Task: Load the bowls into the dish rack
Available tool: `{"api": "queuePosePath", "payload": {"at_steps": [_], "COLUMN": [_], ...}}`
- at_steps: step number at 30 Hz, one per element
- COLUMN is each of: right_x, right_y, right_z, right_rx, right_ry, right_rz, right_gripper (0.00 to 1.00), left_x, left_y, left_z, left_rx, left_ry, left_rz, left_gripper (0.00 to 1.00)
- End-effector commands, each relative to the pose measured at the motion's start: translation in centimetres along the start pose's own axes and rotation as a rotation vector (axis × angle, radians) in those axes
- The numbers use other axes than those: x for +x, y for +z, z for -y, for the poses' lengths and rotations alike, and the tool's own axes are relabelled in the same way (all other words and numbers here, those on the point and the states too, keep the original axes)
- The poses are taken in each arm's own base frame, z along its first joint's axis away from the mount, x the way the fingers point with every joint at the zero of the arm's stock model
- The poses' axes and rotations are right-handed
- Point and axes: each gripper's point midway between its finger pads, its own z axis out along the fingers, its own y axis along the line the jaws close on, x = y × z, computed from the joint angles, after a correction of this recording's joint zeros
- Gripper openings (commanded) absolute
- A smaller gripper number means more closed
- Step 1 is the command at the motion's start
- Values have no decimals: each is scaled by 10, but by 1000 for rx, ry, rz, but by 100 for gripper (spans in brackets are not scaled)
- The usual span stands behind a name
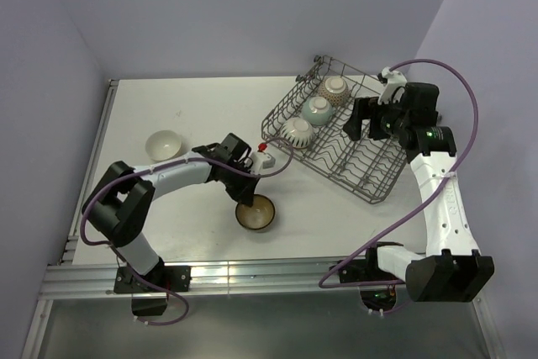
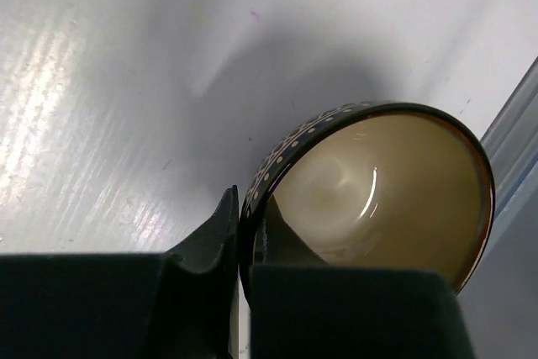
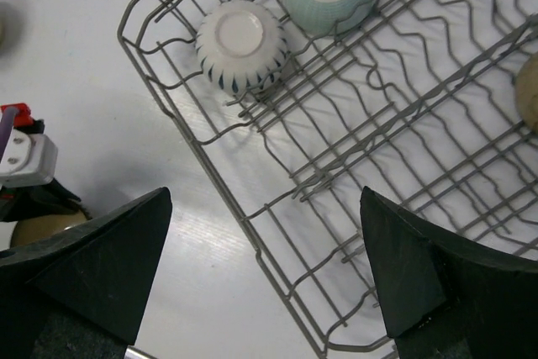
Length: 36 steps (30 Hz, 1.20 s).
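Left gripper (image 2: 244, 233) clamps tight on the brown bowl's (image 2: 378, 191) rim. Lift it level and slowly, then tip it on edge into the rack (image 1: 361, 176).

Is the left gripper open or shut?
Shut: the left gripper pinches the rim of the brown bowl, one finger outside, one inside.

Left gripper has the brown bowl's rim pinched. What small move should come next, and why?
Probably a short straight lift. The left gripper is shut on the rim of the brown bowl, which appears to rest on the table; the dish rack to its right has empty rows.
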Motion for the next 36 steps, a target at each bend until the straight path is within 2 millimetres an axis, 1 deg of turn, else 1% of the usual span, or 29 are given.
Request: {"api": "queuePosePath", "payload": {"at_steps": [1,2,3,5,6,7,8,9,10,11,12,13,14,15,16,17,18,20,21,22,23,24,25,26,27,29,30,32,36], "right_x": [-7,-7,-8,-11,-13,-15,-18,-21,-23,-25,-29,-29,-31,-33,-33,-35,-38,-44,-47,-49,-50,-50,-50,-50,-50,-51,-50,-45,-33], "right_y": [4,5,6,5,4,2,0,-3,-5,-8,-13,-14,-17,-20,-23,-28,-30,-37,-38,-42,-41,-41,-41,-41,-40,-40,-38,-31,-14], "right_z": [-10,-12,-15,-21,-25,-29,-30,-37,-40,-41,-47,-49,-51,-54,-60,-63,-65,-70,-69,-71,-71,-70,-68,-69,-70,-72,-70,-67,-67], "right_rx": [-58,-69,-77,-114,-133,-153,-167,-207,-223,-240,-272,-284,-296,-310,-343,-351,-364,-385,-388,-398,-409,-416,-417,-431,-445,-463,-458,-445,-417], "right_ry": [69,73,116,133,151,157,169,188,199,210,222,230,239,253,259,261,276,280,301,311,344,363,383,401,430,457,490,557,648], "right_rz": [38,40,44,52,58,63,71,77,81,89,96,97,104,108,106,117,129,160,176,190,201,206,212,208,209,210,212,197,160], "right_gripper": [100,100,100,100,100,100,100,100,100,100,100,100,100,100,100,100,100,100,100,100,100,100,100,100,100,100,100,100,100], "left_x": [-49,-56,-73,-94,-115,-127,-142,-165,-178,-195,-215,-227,-247,-256,-264,-275,-285,-298,-304,-311,-315,-318,-324,-327,-330,-337,-339,-344,-350], "left_y": [-24,-29,-40,-55,-69,-78,-88,-102,-111,-121,-133,-139,-155,-156,-160,-170,-170,-176,-171,-173,-173,-165,-167,-165,-159,-158,-150,-151,-138], "left_z": [22,26,34,42,48,53,58,60,64,67,67,67,73,66,66,68,59,55,49,48,49,43,44,43,38,36,33,34,38], "left_rx": [73,86,121,144,150,175,189,191,210,228,238,248,287,296,325,342,349,362,366,383,400,402,427,439,443,461,463,481,480], "left_ry": [5,4,16,-11,8,13,2,10,12,-9,-10,-31,-61,-99,-160,-165,-181,-223,-236,-254,-257,-280,-298,-308,-330,-357,-376,-388,-387], "left_rz": [135,154,198,249,305,335,382,437,471,525,578,608,664,676,687,718,745,782,793,812,818,818,839,851,855,877,872,889,889], "left_gripper": [0,0,0,0,0,0,0,0,0,0,0,0,0,0,0,0,0,0,0,0,0,0,0,0,0,0,0,0,0]}}
